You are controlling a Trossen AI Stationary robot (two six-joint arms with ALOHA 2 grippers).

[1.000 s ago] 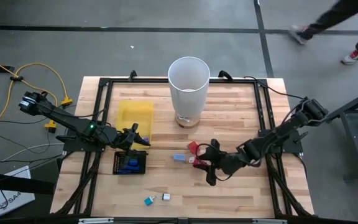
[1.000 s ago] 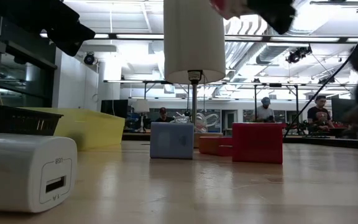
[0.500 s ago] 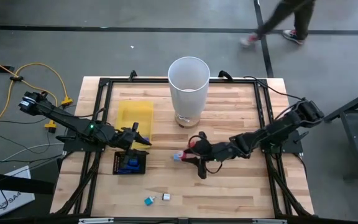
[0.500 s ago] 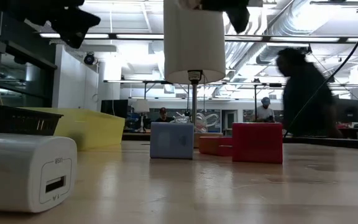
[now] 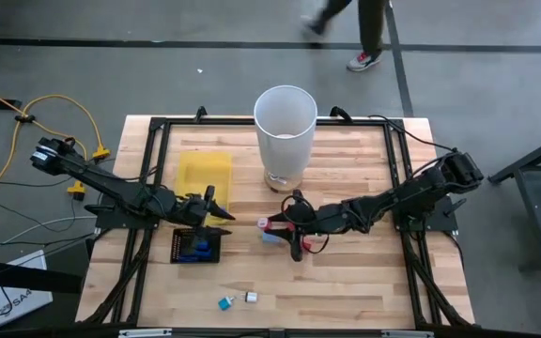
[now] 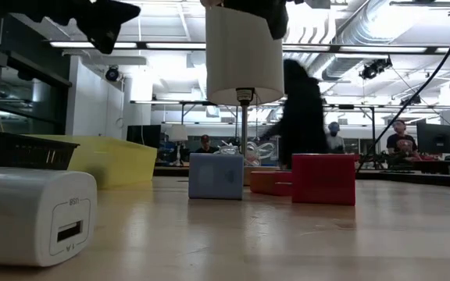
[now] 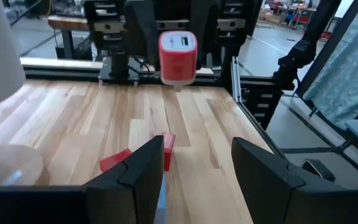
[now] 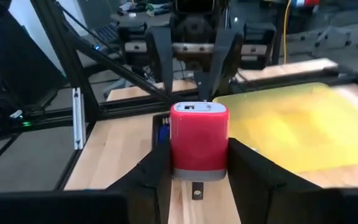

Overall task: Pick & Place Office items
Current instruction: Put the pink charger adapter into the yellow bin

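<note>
The right claw (image 8: 197, 186) clamps a red charger (image 8: 198, 142); the left claw (image 7: 194, 165) gapes empty.

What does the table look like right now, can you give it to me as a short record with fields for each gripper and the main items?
right gripper: shut on a red charger block, raised above the table near its middle
left gripper: open, empty, by the black mesh tray
black mesh tray: holds blue pieces
yellow tray: beyond the mesh tray
white bin: upright at the far middle
near edge: teal piece beside white charger block
table middle: light blue piece, red piece
</note>
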